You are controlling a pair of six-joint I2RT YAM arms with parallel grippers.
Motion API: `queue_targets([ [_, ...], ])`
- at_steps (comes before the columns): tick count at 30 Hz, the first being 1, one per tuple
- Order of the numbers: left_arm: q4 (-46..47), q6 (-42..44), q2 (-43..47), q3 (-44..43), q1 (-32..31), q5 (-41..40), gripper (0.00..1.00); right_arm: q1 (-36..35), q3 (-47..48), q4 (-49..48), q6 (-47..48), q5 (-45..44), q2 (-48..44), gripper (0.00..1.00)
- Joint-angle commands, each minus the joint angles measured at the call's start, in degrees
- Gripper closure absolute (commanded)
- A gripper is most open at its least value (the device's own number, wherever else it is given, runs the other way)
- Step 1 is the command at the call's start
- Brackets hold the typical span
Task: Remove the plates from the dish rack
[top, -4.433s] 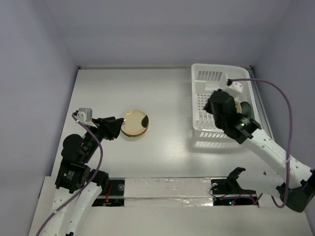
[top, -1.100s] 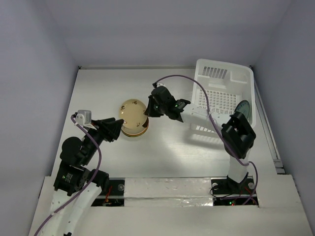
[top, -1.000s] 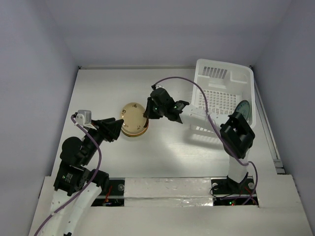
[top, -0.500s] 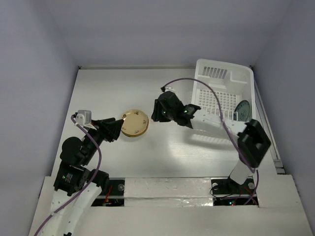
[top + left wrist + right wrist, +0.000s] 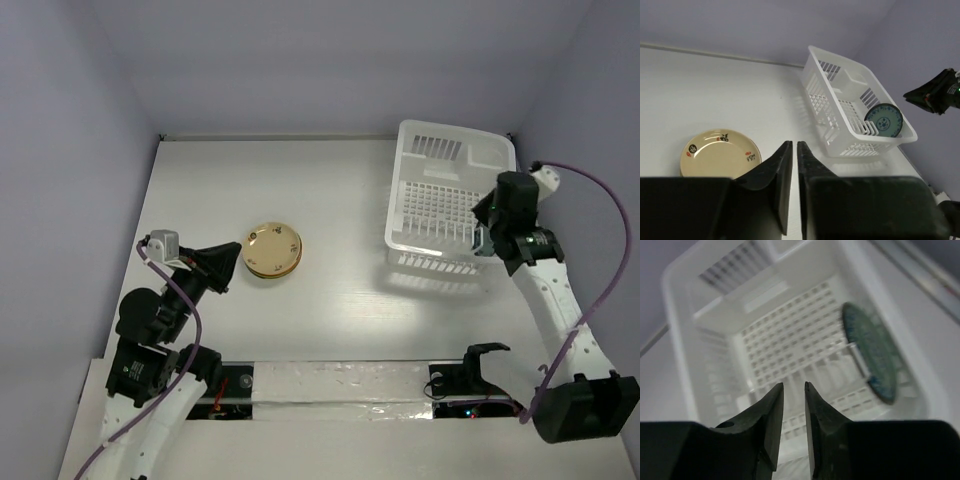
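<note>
A cream plate with small red and black marks (image 5: pixel 273 248) (image 5: pixel 720 152) lies flat on top of a short stack of plates on the table, left of centre. The white dish rack (image 5: pixel 440 158) (image 5: pixel 840 125) (image 5: pixel 715 365) stands at the far right. One teal patterned plate (image 5: pixel 883 120) (image 5: pixel 870 355) stands on edge in it at its right side. My right gripper (image 5: pixel 492 212) (image 5: pixel 794 386) hovers over the rack's right part, jaws a little apart with nothing between them. My left gripper (image 5: pixel 222 265) (image 5: pixel 794 145) is shut and empty, just left of the stack.
The rack's grid floor (image 5: pixel 790 335) is bare apart from the teal plate. The right arm (image 5: pixel 940 92) reaches over the rack's right wall. Grey walls close in the table on three sides. A taped strip (image 5: pixel 340 385) runs along the near edge.
The right arm set the cream plate on the stack, let go and swung back right over the rack. My left gripper closed and drew back slightly.
</note>
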State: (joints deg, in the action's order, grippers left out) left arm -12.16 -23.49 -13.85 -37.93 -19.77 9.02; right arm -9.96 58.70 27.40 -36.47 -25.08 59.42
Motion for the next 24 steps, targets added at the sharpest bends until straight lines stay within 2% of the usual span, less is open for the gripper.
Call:
queue_targets([
  [1,2.3,0.2,0.7,0.2,0.0,-0.4,0.95,10.4,-0.6,4.2,5.3,3.7,-1.3,0.69],
  [3,2.3,0.2,1.3,0.2,0.0,-0.8,0.97,12.3,-0.1,5.5,6.9,1.7,-1.5,0.56],
  [4,2.2,0.2,1.5,0.2,-0.6,-0.8,0.96,13.9,0.0,5.6,7.5,0.8,-1.5,0.46],
  [6,2.1,0.3,1.5,0.1,-1.1,-0.7,0.90,15.8,1.3,7.1,9.5,1.3,1.0,0.41],
  [9,2.0,0.3,1.6,0.0,-1.1,-0.7,0.79,17.0,2.6,8.6,11.4,0.4,5.0,0.43],
  [12,1.9,0.2,1.9,0.0,-1.7,-0.8,0.74,17.0,4.1,9.7,11.9,-0.9,8.4,0.51],
  [16,1.9,0.5,2.3,-0.1,-2.2,-0.8,0.74,17.0,6.4,11.4,11.9,-2.9,12.6,0.59],
  [24,1.4,0.5,3.0,-0.3,-2.7,-2.1,0.74,17.0,11.5,13.6,13.2,-4.6,19.9,0.62],
])
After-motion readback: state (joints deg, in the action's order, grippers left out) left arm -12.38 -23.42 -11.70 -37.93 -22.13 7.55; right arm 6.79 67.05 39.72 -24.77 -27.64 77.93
